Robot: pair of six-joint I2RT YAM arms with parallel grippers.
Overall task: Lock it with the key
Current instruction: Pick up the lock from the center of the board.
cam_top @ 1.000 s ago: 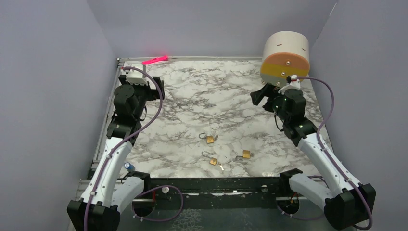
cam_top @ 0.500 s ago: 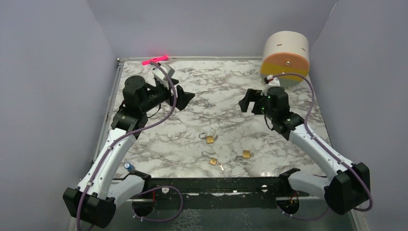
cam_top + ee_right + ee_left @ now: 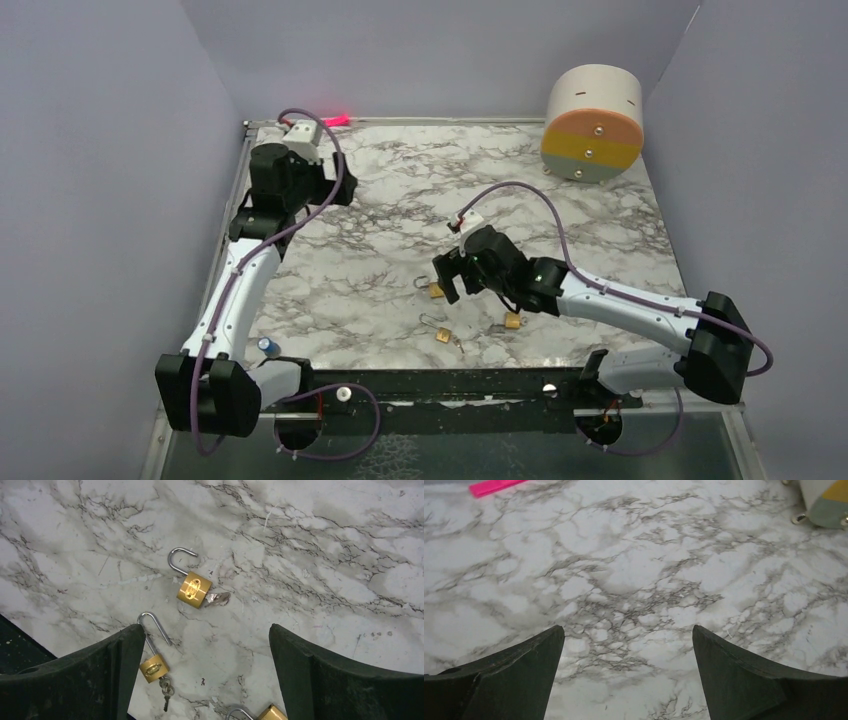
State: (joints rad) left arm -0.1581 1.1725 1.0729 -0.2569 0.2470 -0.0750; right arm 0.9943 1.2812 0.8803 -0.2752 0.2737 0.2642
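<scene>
Right pincer (image 3: 204, 630) spread wide, empty, above open brass padlock (image 3: 194, 590) with stub key (image 3: 218, 599) at its base. Key (image 3: 166, 690) at 7 o'clock of that, flat on table (image 3: 310, 540), touching another open padlock (image 3: 153, 668). Left pincer (image 3: 628, 630) likewise agape, holding nothing.

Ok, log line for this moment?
right fingers open, above small brass padlock, shackle open, small silver metal key at its base | left fingers open, over white marble tabletop | nothing held
</scene>
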